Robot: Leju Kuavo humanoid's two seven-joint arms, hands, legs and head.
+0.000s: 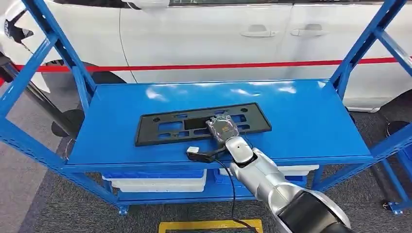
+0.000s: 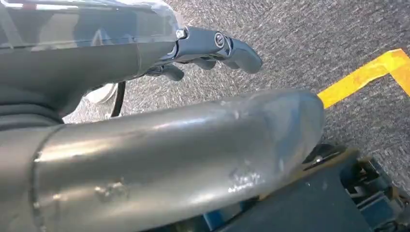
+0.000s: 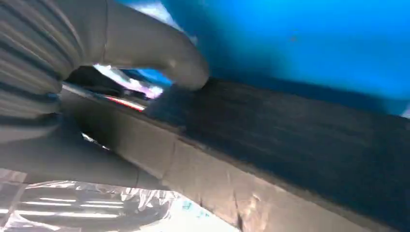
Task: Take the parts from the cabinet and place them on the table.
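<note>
Black licence-plate frame point(image 1: 201, 124) flat on blue bench point(image 1: 311, 126), right hand point(image 1: 222, 127) gripping its near edge, left hand point(image 2: 212, 48) hanging over grey carpet point(image 2: 314, 34), fingers extended, holding nothing

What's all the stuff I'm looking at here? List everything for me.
Plate frame: one, black, flat on the top shelf near its middle.
Shelving rack: one, blue metal, in front of the robot.
Bins: white with blue, on the lower shelf; count unclear.
Car: one, white, behind the rack.
Tape line: one, red, stretched in front of the car.
Floor marking: yellow, on grey carpet below the rack.
Right robot hand: one, grey under clear wrap, resting on the plate frame; whether it grips is unclear.
Left robot hand: one, dark fingers, hanging over the carpet, holding nothing.
</note>
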